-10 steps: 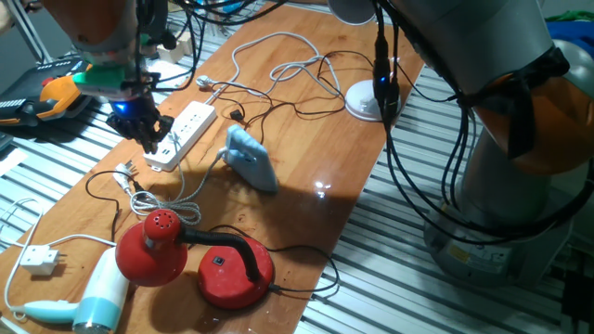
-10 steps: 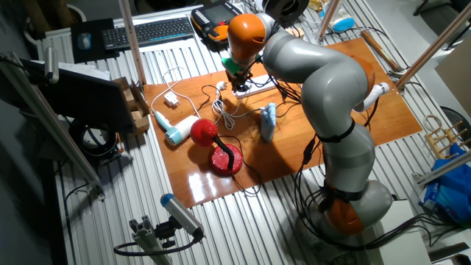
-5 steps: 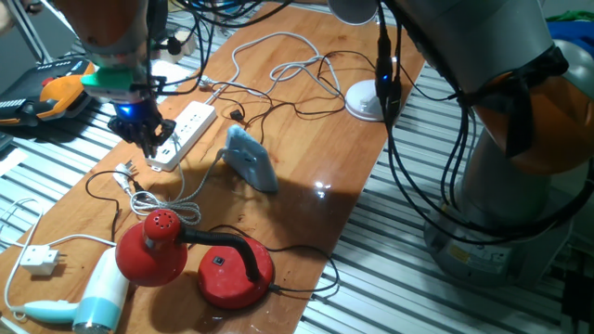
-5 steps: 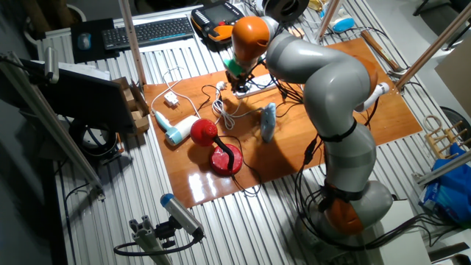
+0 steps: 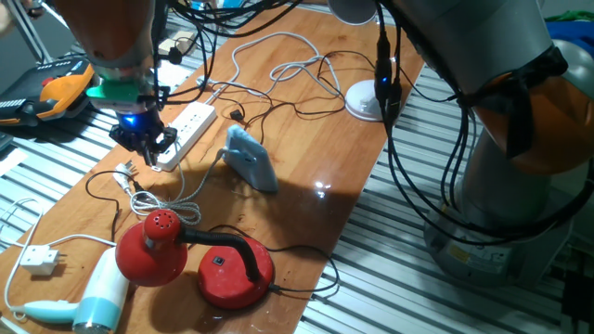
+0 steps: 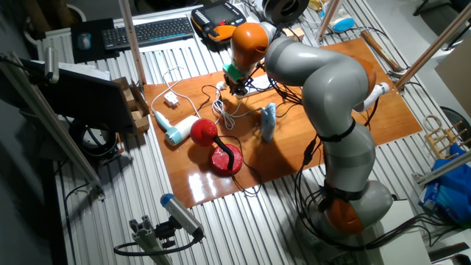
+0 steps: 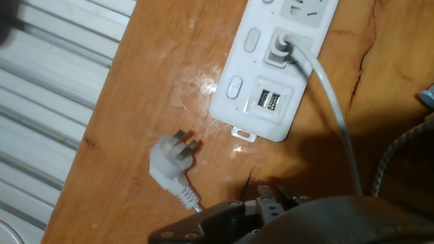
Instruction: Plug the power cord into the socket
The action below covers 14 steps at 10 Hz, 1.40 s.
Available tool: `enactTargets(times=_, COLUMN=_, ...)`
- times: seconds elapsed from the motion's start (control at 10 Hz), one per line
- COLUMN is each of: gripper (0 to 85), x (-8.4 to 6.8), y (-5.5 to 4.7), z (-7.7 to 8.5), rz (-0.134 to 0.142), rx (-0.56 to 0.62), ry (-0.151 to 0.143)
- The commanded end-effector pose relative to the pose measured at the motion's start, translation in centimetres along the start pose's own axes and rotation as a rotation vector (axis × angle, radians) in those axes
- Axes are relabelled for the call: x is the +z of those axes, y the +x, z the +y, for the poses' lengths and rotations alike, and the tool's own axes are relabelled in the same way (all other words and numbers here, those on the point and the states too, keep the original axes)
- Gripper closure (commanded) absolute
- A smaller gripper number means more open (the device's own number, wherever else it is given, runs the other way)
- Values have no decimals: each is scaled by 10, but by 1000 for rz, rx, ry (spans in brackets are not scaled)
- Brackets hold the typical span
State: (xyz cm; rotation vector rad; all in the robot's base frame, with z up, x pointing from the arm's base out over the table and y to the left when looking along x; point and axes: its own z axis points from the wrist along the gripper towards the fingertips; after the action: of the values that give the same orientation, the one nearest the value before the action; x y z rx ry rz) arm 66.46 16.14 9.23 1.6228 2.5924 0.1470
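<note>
One fixed view: a glossy wooden board (image 5: 306, 176) is laid over ribbed metal decking, and the socket (image 5: 182, 133) is seen at its 10 o'clock side, with the gripper (image 5: 141, 137) lowered beside the strip's near end. The power cord (image 5: 278, 107) is trailed across the board toward 12 o'clock; a white plug can be made out near the strip's near end. A blue iron (image 5: 251, 160) and a red lamp (image 5: 200, 258) are placed nearer the camera. Compared with half a second earlier, the gripper has been shifted slightly toward the near end of the strip.

The other fixed view: the arm (image 6: 320, 81) is bent over the board, with a keyboard (image 6: 147, 31) at 11 o'clock.

Hand view: a white plug (image 7: 169, 165) is shown lying loose just beside the strip, at its 7 o'clock. The jaws are nearly closed.
</note>
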Motion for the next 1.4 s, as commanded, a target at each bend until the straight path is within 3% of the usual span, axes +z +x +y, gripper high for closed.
enactTargets(times=0.0, gripper=680, x=1, y=0, z=0, rz=2, rx=-1, ry=-2)
enactTargets(times=0.2, gripper=680, x=6, y=1, z=-1, rz=13, rx=-24, ry=21)
enactTargets(times=0.4, gripper=680, x=10, y=3, z=-1, rz=-2, rx=-44, ry=44)
enactTargets(times=0.7, gripper=170, x=14, y=3, z=1, rz=0, rx=-12, ry=29)
enactTargets(times=1.1, gripper=170, x=15, y=4, z=1, rz=12, rx=-11, ry=25)
enactTargets(times=1.3, gripper=170, x=17, y=9, z=4, rz=1, rx=-10, ry=24)
